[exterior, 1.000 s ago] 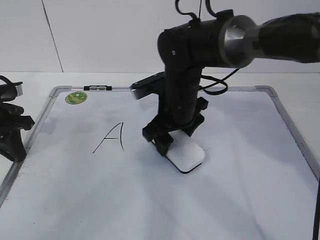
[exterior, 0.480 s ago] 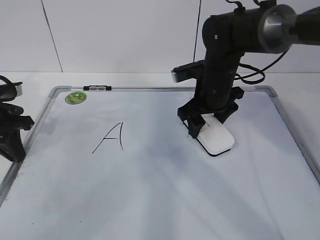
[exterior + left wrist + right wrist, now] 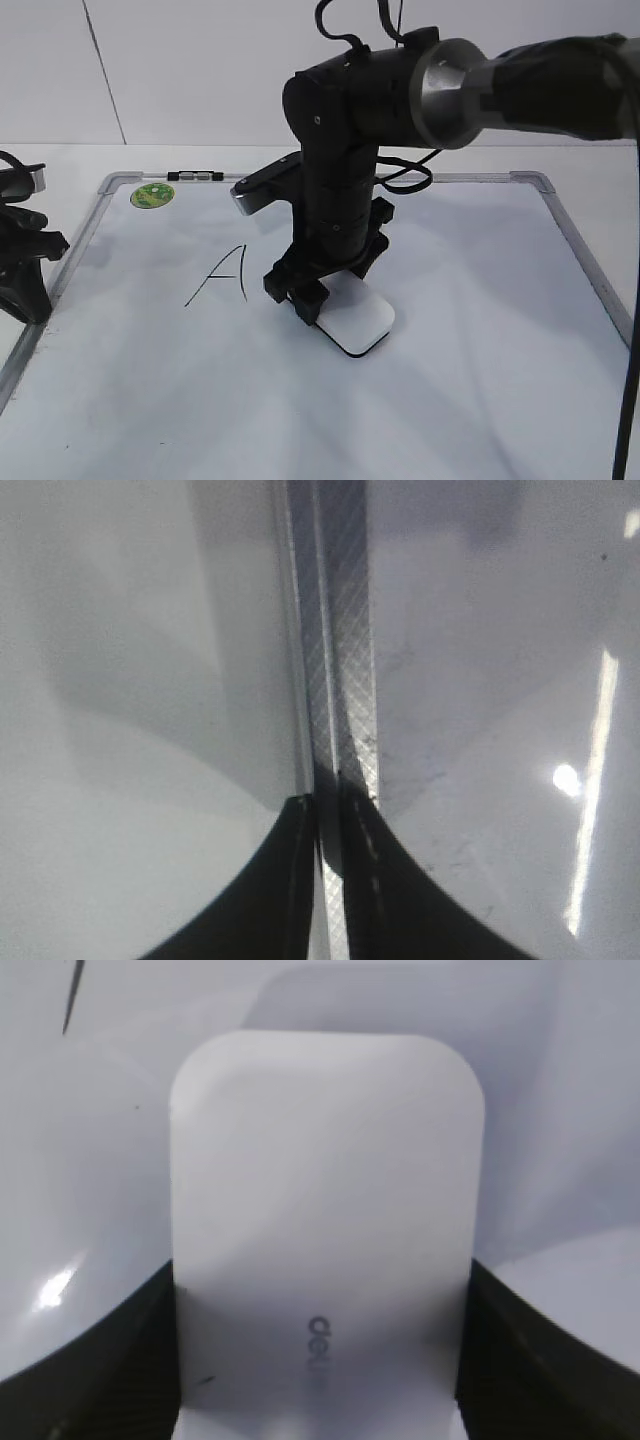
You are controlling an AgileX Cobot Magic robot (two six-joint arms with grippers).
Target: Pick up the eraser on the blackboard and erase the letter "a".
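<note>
Left gripper [image 3: 28,262] sits idle at the board's left edge; in its wrist view the jaws are nearly together, straddling the frame [image 3: 340,680], and whether they actually pinch it I cannot tell. Green sticker [image 3: 152,195] and clip [image 3: 195,176] are at the far-left corner. Capital "A" [image 3: 222,276] is left of centre on the board [image 3: 480,380] and must not be touched. No lowercase "a" visible anywhere; judging by position, it's either under the arm or already wiped.

Right gripper [image 3: 308,300] is just right of the "A", jaws set to eraser width and clamped on both long sides of the eraser [image 3: 355,322]. Eraser lies flat, felt on the board, near mid-board.

For the wipe: keep the pad flat with light down-pressure, short strokes, and stop the leftward travel short of the "A". Grip looks centred in the wrist view [image 3: 322,1230], so twisting seems unlikely.
</note>
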